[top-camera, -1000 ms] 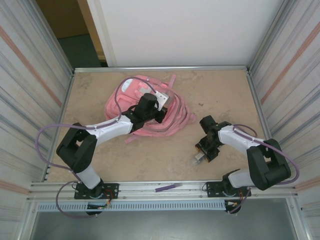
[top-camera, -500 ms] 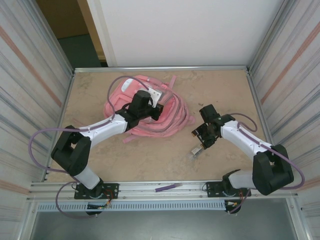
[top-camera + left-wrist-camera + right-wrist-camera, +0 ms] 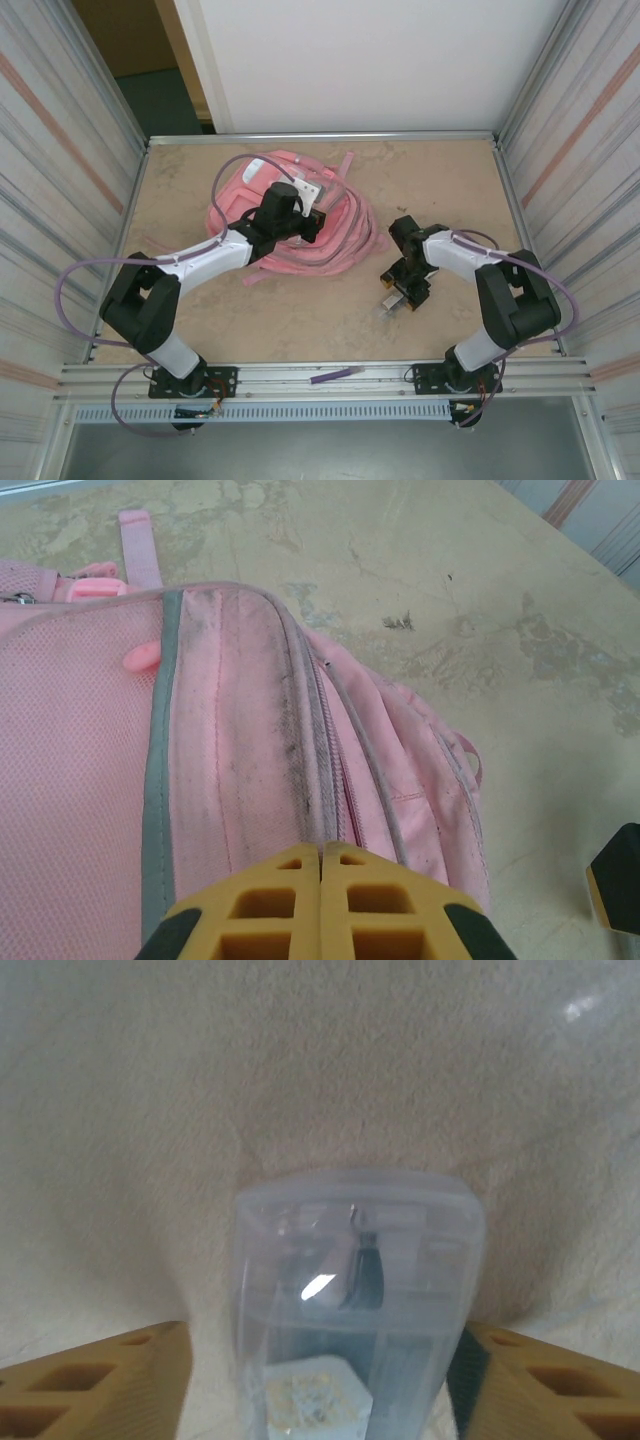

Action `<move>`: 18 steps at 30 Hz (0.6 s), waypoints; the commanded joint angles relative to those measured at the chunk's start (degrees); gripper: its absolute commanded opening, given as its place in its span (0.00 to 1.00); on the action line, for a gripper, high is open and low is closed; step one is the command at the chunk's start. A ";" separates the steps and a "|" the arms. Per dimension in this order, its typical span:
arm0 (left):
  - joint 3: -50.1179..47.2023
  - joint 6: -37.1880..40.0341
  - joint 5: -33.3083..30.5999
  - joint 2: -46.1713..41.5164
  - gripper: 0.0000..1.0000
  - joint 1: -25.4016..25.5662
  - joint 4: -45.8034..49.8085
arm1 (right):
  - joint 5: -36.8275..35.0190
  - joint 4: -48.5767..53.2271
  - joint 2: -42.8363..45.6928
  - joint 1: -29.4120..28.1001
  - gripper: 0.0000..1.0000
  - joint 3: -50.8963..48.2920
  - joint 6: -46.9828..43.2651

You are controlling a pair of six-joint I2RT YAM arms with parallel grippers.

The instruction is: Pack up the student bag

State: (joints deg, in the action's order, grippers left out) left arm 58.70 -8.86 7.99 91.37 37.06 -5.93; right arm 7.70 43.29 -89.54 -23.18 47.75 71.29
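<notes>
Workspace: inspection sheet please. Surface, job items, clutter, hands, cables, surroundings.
Surface: beige table, mottled stains.
Job's things: pink student bag lying flat, far centre-left.
Clutter: clear plastic case on table; purple strip on front rail.
Hands: left hand shut, tips at bag's zipper seam; right hand open, straddling the case.
Cables: purple cables loop off both arms; left one crosses the bag.
Surroundings: striped side walls, white back panel.
</notes>
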 commanded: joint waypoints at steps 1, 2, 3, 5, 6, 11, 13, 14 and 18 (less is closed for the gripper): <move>-0.13 0.23 1.24 -3.43 0.00 -0.50 -0.70 | -0.88 0.19 -0.55 0.62 0.61 0.72 -1.43; -0.25 0.42 0.93 -3.64 0.00 -0.50 -0.78 | -0.89 -0.04 -0.63 0.57 0.58 0.60 -1.21; -0.62 0.28 0.59 -3.83 0.00 -0.50 -1.12 | -0.40 -0.21 -1.10 0.66 0.55 0.44 -1.11; -1.27 -0.50 0.71 -3.89 0.00 -0.50 -1.87 | 0.43 0.08 -1.90 0.68 0.53 0.43 -0.60; -1.30 -0.74 1.20 -3.84 0.00 -0.49 -1.89 | 0.71 0.00 -2.03 0.61 0.51 0.27 -0.18; -1.91 -1.21 1.25 -3.80 0.00 -0.50 -1.54 | 1.09 0.43 -1.05 -0.19 0.48 0.60 0.53; -2.24 -1.46 1.45 -4.17 0.00 -0.54 -1.71 | 0.88 1.09 0.37 -0.24 0.46 0.82 1.14; -2.22 -1.22 1.67 -4.33 0.00 -0.50 -1.67 | 0.58 1.01 1.32 -0.28 0.46 0.64 1.64; -2.27 -0.54 1.00 -4.95 0.00 -0.49 -1.70 | 0.72 1.70 2.83 -0.42 0.46 1.07 2.06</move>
State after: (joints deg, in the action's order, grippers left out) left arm 56.58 -9.28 8.60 89.97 37.06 -6.20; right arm 7.77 43.31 -88.75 -23.20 48.01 71.59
